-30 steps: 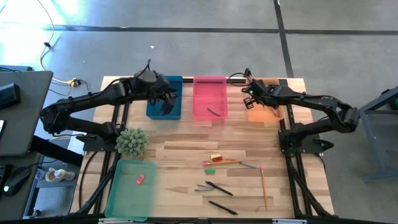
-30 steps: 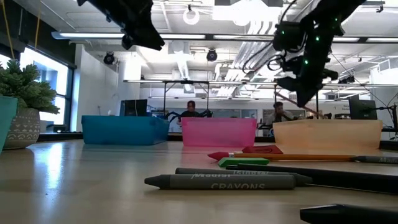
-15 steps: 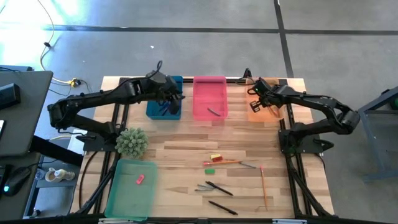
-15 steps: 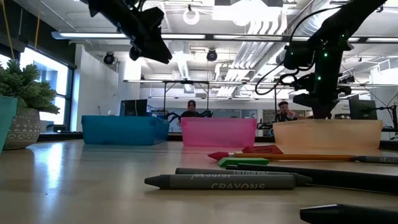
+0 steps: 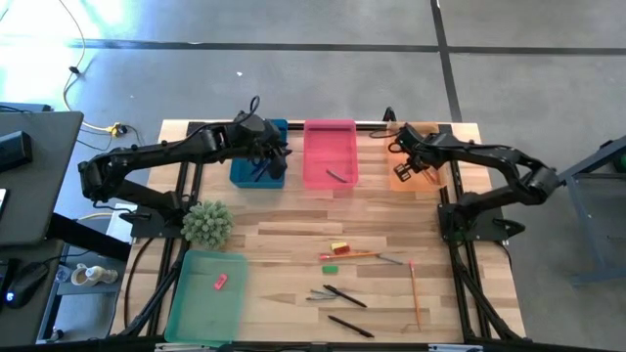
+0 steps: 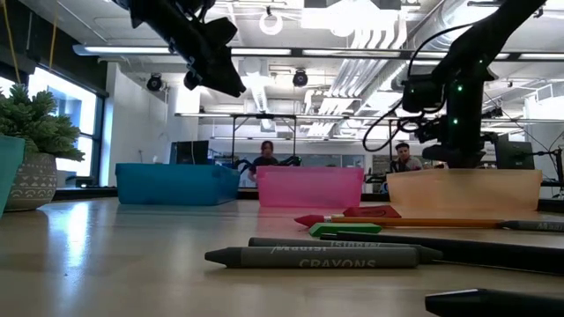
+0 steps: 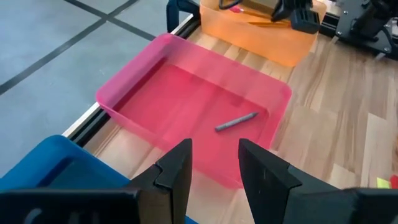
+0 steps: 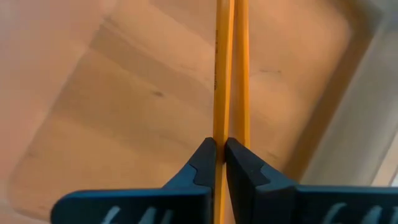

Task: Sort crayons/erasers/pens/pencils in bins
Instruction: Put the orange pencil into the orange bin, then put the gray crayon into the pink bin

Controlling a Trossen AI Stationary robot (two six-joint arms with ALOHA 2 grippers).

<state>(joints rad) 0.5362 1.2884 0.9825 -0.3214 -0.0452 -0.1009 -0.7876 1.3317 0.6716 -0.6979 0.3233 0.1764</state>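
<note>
One thin orange pencil [image 8: 217, 74], right tool [image 8: 220, 149] (pinched)

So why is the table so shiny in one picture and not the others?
In the low view the camera sits at table height, so window and ceiling lights glare off the wood, and the nearest crayon looks soft. In the high view, looking straight down, the wood looks matte.

Left jaws parted, right jaws pinched.
</note>
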